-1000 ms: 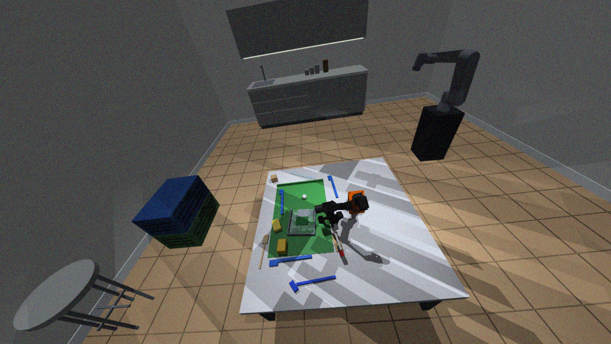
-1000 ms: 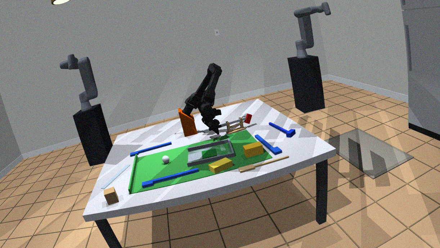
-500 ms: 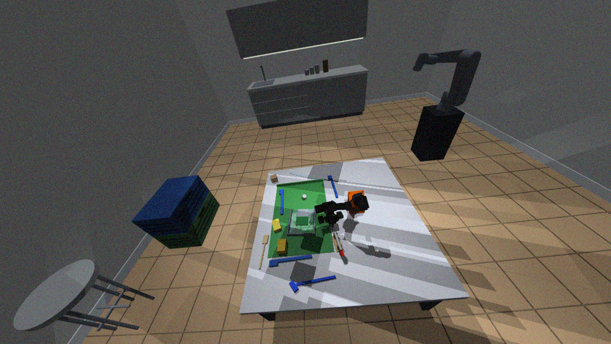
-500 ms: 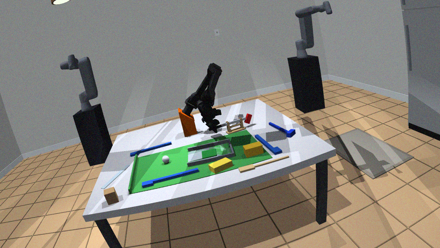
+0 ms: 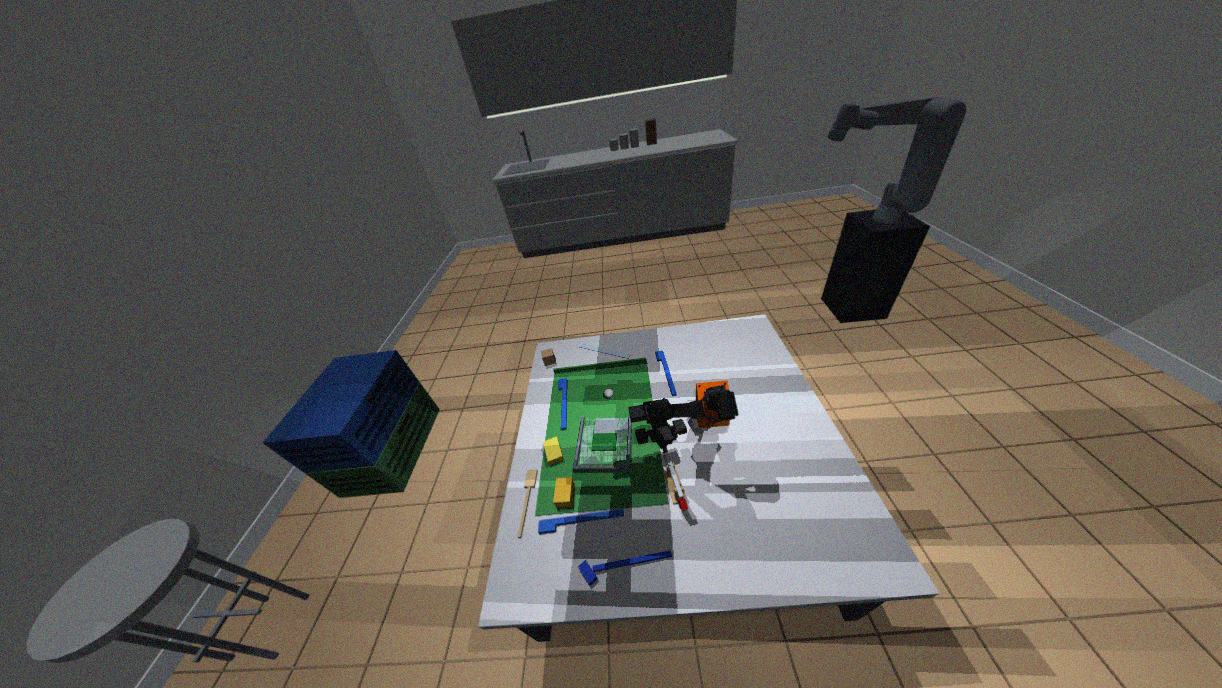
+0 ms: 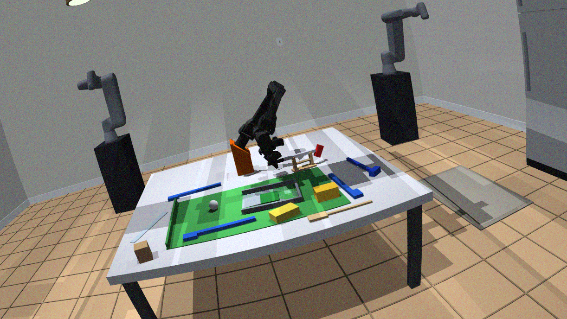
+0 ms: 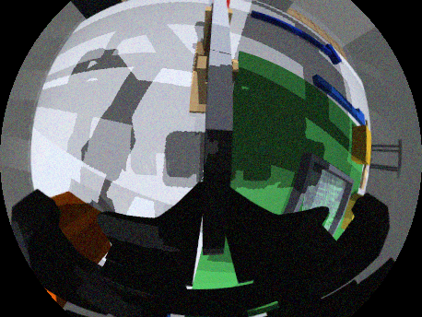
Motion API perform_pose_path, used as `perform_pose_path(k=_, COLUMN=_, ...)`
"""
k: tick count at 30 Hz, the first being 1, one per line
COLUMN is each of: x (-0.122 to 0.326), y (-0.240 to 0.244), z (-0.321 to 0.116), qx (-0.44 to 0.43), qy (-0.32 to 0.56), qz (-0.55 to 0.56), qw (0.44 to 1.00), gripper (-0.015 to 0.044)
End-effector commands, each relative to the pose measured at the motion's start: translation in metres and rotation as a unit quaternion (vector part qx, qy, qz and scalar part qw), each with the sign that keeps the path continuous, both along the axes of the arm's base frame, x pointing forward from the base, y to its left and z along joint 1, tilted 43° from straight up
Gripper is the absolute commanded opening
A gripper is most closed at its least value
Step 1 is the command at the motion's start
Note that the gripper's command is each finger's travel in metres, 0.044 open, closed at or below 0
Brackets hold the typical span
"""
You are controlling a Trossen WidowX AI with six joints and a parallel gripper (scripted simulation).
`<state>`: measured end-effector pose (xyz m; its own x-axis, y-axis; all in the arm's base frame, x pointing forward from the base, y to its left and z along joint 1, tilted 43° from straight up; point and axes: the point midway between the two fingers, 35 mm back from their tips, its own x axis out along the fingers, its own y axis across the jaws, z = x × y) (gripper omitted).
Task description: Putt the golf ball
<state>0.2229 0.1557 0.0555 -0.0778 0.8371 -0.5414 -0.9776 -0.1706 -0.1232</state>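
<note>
Gripper (image 6: 274, 160) jaws nearly closed, pinching grey shaft of red putter (image 7: 218, 64); shaft runs straight ahead from jaws over wooden rack (image 6: 302, 162), red head at far end. Golf ball (image 6: 213, 204) well apart on green mat (image 6: 198, 220).

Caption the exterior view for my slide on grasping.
End effector closed on the red putter shaft over its wooden stand; golf ball waits on the green mat.

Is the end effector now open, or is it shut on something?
Shut on the red-headed grey-shafted putter: the black end effector grips the shaft's free end, seen running between its fingers in the wrist view.
</note>
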Motion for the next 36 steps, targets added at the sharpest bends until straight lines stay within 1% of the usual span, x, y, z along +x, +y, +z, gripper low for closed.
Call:
perform_pose_path(k=1, x=0.006, y=-0.013, z=0.014, qx=-0.001, qy=-0.008, qz=-0.002, qw=1.000, gripper=0.0000)
perform_pose_path(k=15, x=0.003, y=-0.054, z=0.063, qx=0.005, qy=-0.006, qz=-0.001, qw=1.000, gripper=0.0000)
perform_pose_path(k=19, x=0.002, y=-0.056, z=0.065, qx=0.006, qy=-0.005, qz=-0.001, qw=1.000, gripper=0.0000)
perform_pose_path(k=22, x=0.007, y=-0.058, z=0.054, qx=-0.004, qy=0.017, qz=-0.018, qw=1.000, gripper=0.0000)
perform_pose_path(k=29, x=0.029, y=-0.090, z=0.031, qx=-0.038, qy=0.098, qz=-0.095, qw=0.990, gripper=0.0000)
perform_pose_path(k=36, x=0.046, y=-0.126, z=0.006, qx=-0.064, qy=0.179, qz=-0.174, qw=0.966, gripper=0.0000)
